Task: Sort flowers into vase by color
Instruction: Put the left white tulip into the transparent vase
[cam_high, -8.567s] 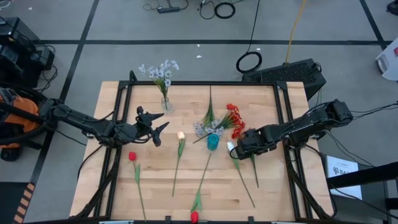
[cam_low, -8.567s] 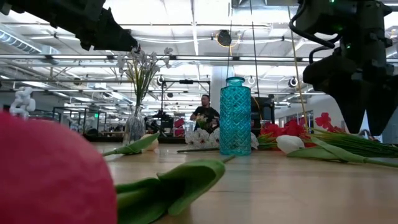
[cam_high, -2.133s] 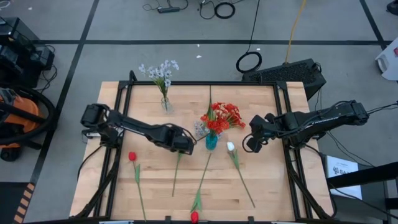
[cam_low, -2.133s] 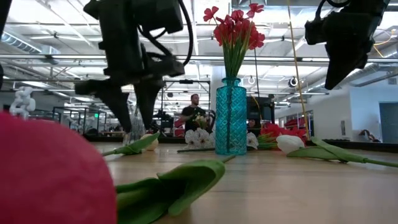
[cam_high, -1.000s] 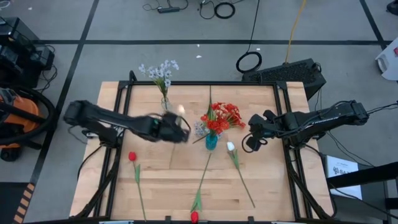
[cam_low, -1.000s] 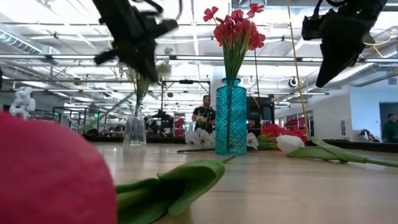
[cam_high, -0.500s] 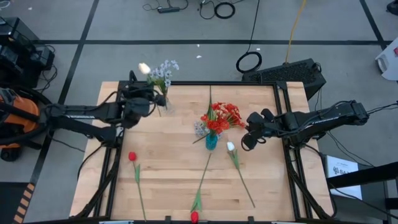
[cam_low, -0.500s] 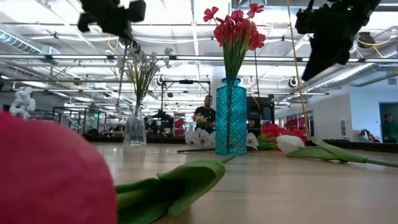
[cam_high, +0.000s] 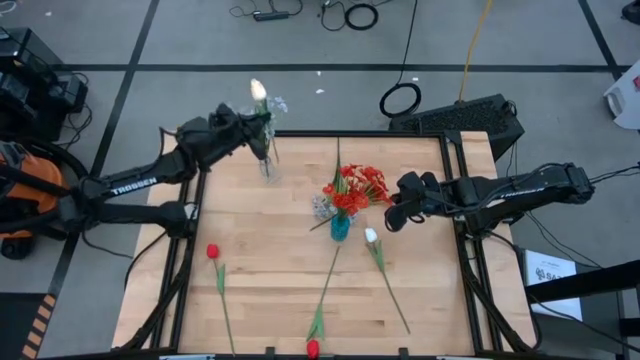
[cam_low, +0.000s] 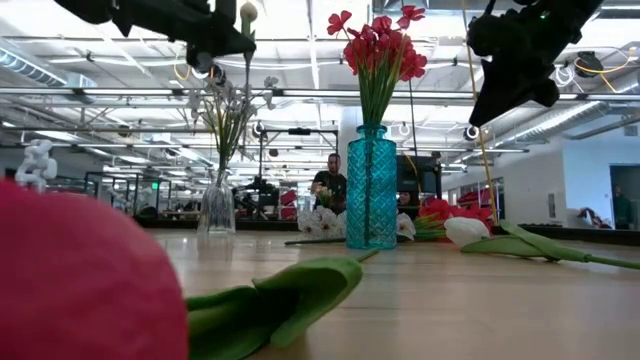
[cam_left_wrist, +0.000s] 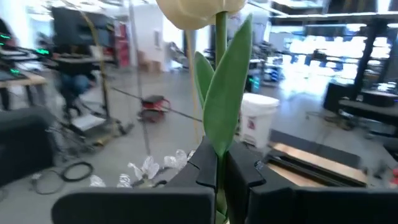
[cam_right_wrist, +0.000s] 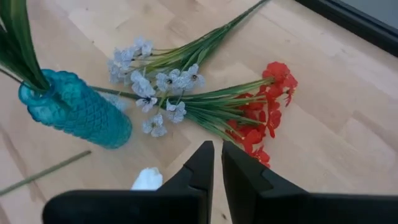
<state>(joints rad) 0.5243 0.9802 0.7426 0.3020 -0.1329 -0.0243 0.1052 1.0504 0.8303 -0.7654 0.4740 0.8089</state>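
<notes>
My left gripper (cam_high: 247, 127) hovers high over the table's far left, shut on a white rosebud flower (cam_high: 258, 90), beside the clear vase (cam_high: 267, 168) holding pale sprigs (cam_low: 228, 110). The teal vase (cam_high: 340, 227) at mid-table holds red flowers (cam_low: 376, 48). My right gripper (cam_high: 392, 217) hangs shut and holds nothing, right of the teal vase, above a white rosebud (cam_right_wrist: 148, 179) lying on the wood. A pale sprig (cam_right_wrist: 149, 71) and a red cluster (cam_right_wrist: 268, 102) lie flat behind the teal vase. Two red flowers (cam_high: 212, 251) (cam_high: 312, 348) lie near the front. My left gripper pinches the white rosebud's green stem (cam_left_wrist: 219, 163) between its two fingers, at the base of a long leaf (cam_left_wrist: 227, 93) below the bloom (cam_left_wrist: 194, 10). The fingers lie across the stem. The flower is lifted clear of the table, bloom upward above the fingers.
Some flowers lying on the table have long stems running toward the near edge (cam_high: 392, 295) (cam_high: 326, 290). A black frame (cam_high: 330, 133) borders the wooden top. Cables and equipment lie on the floor beyond the far edge.
My left gripper has carried the white rosebud flower up and away from mid-table toward the far left corner, ending by the clear vase, with the bloom now upright above the fingers. My right gripper has risen and moved toward the far edge.
</notes>
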